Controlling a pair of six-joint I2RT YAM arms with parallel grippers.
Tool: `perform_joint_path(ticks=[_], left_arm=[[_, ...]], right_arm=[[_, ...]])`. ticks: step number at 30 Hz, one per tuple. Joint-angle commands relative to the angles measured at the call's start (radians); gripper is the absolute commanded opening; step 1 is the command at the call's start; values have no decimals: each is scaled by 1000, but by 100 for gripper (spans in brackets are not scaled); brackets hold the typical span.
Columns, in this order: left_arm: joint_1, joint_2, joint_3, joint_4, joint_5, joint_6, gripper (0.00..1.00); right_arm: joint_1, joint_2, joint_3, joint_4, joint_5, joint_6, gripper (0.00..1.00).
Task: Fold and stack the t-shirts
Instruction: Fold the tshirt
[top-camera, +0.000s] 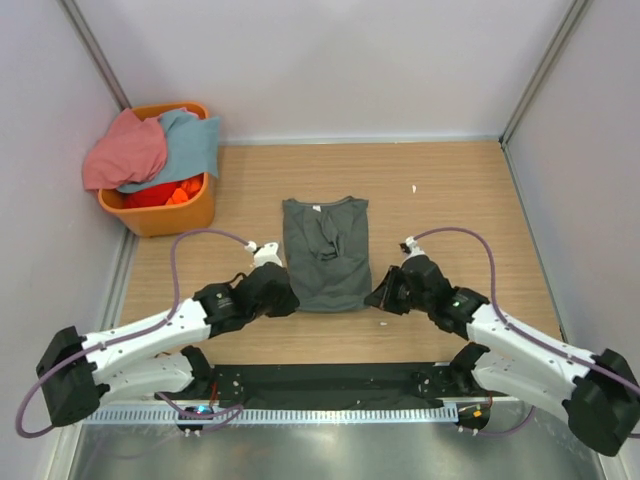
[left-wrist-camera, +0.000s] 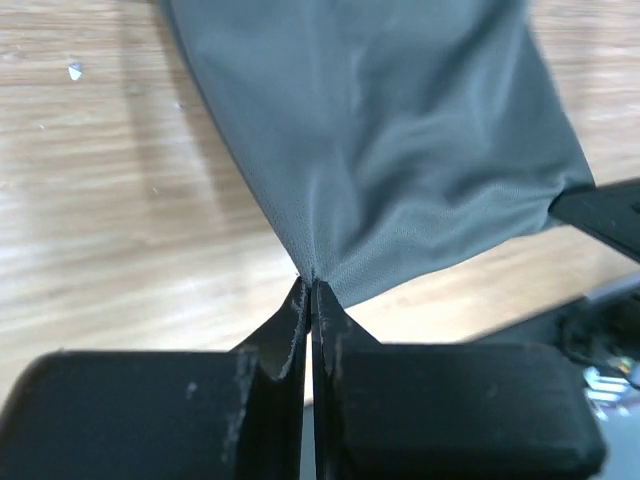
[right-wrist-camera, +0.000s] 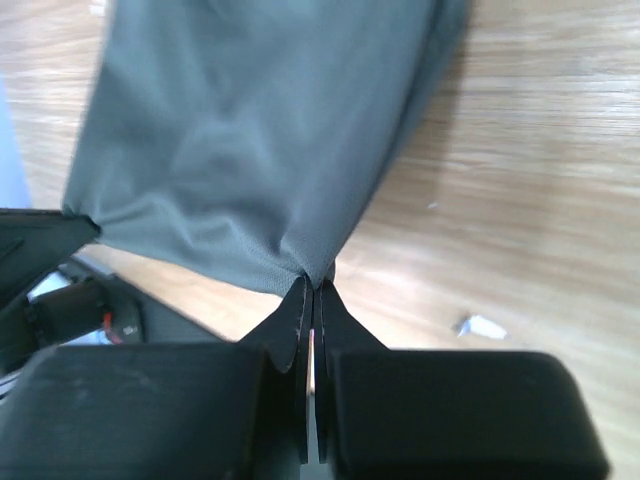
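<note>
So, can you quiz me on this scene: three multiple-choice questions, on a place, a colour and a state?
1. Where is the orange basket? A far left corner; B far right corner; C between the arms.
2. What colour is the spread-out t-shirt? A pink; B dark grey; C blue.
3. The left gripper and right gripper are: A open; B shut on the t-shirt's near corners; C holding the basket.
Answers: A, the top view shows it far back on the left; B, its cloth is grey; B, both wrist views show cloth pinched.
</note>
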Motion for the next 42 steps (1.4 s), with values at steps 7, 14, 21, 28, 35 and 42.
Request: perform_joint_path(ticks=[7, 14, 21, 28, 35, 42], left_arm=[[-56, -69, 319, -426, -264, 0, 1], [91, 78, 578, -467, -254, 182, 6], [257, 213, 663, -395, -115, 288, 7], [297, 337, 675, -336, -54, 316, 12], [370, 362, 466, 57, 185, 286, 57], [419, 580, 457, 283, 403, 243, 48]], right_arm=[[21, -59, 339, -363, 159, -99, 1], [-8, 181, 611, -412, 290, -243, 1], [-83, 343, 746, -384, 265, -309, 1], [-133, 430, 772, -332, 204, -335, 1], [-134, 404, 714, -302, 157, -378, 1], [-134, 327, 608, -265, 140, -395, 1]])
